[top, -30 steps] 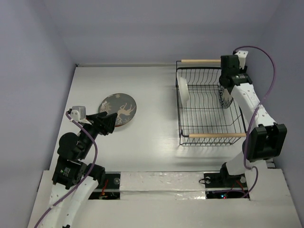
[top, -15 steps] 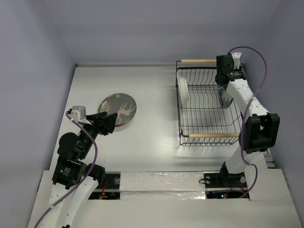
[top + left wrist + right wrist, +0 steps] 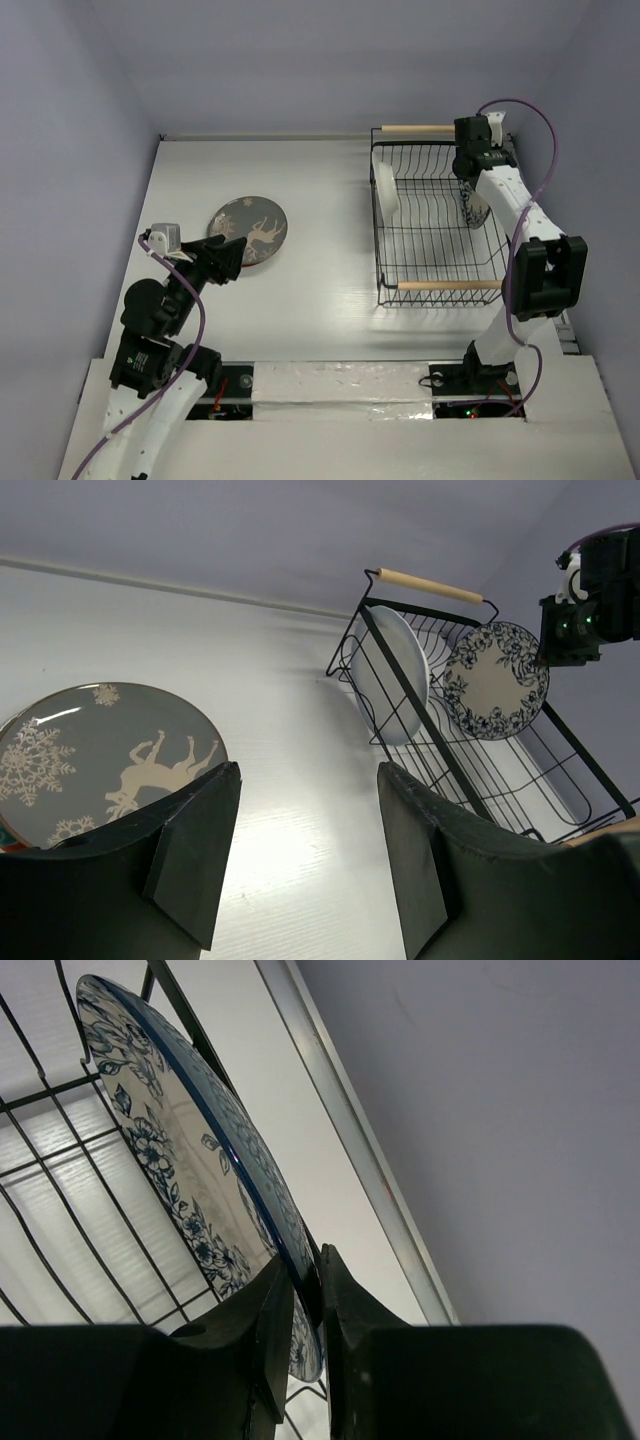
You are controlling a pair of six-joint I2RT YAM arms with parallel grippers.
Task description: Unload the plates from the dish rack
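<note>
— Overhead?
— Fixed high at the near edge, looking down the table.
— Wrists?
— Left looks low, from afar, at the dish rack; right sits tight against its floral plate. All share both.

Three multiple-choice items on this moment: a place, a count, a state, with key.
1. Where is the blue floral plate? A) on edge in the dish rack, right side B) flat beneath it C) balanced on top
2. How many plates stand in the rack? A) none B) two C) four
3. The right gripper is: A) wide open, empty B) closed on a cup C) closed on the floral plate's rim
Key: 1 A, it stands among right-hand wires; 2 B, floral plus a white plate; 3 C, both fingers pinch the rim.
</note>
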